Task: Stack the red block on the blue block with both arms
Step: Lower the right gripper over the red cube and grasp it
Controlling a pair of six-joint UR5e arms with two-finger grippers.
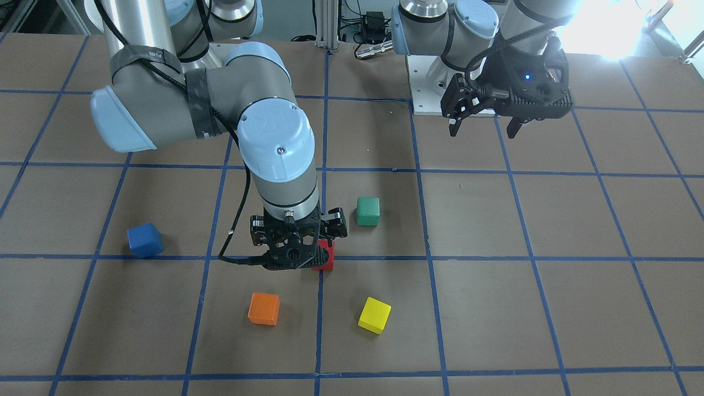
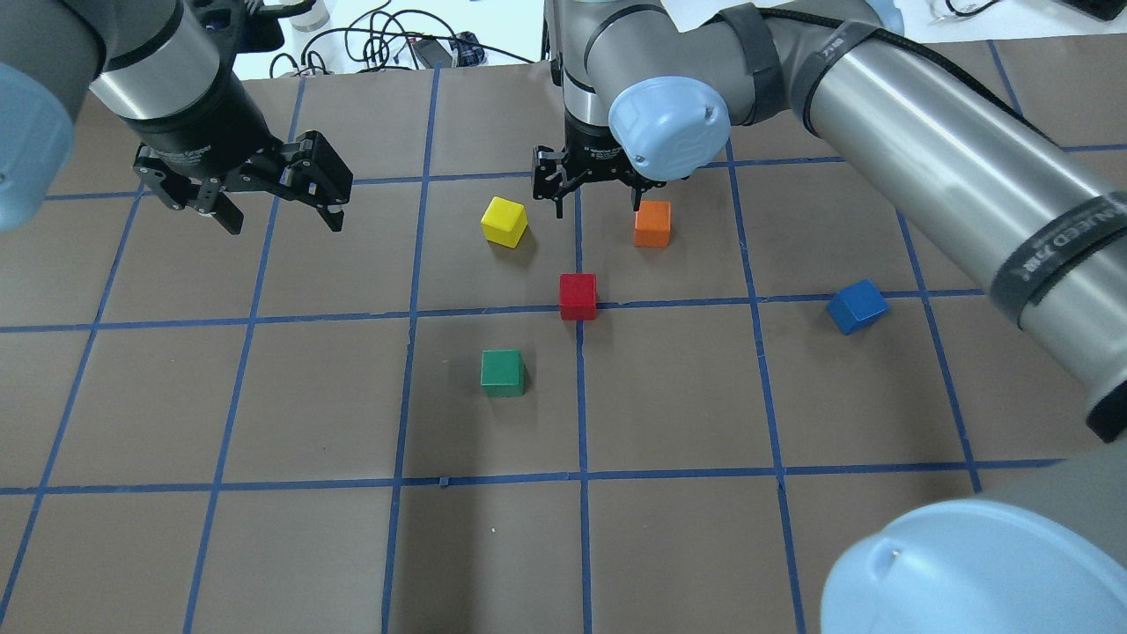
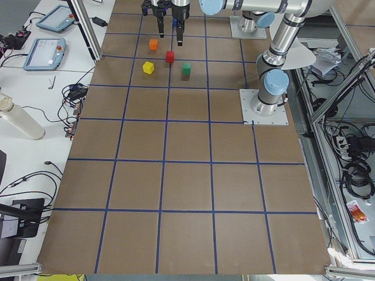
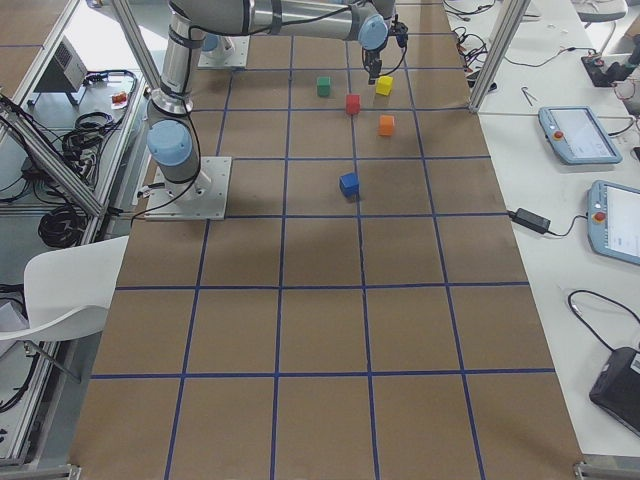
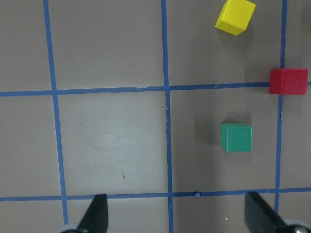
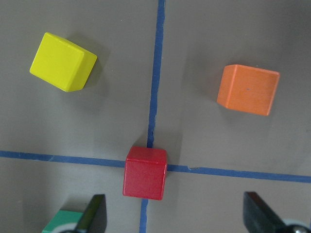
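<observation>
Brown gridded table (image 2: 264, 396): left gripper (image 2: 282, 220) hangs w/ fingers apart, well away from the cubes. Red block (image 2: 578, 296) sits on a tape crossing at centre, half-hidden in front view by the right gripper (image 2: 597, 204), which hangs above it, fingers spread, empty. Blue block (image 2: 856, 306) lies alone further right; print on the right arm (image 2: 924, 141) strap (image 2: 1057, 246) is unreadable.

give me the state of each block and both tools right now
small matte red cube: on table, ungrasped
small matte blue cube: on table, nothing stacked on it
small green cube: on table, free
small yellow cube: on table, free
small orange cube: on table, free
left tool: open, empty, raised
right tool: open, empty, over small matte red cube
</observation>
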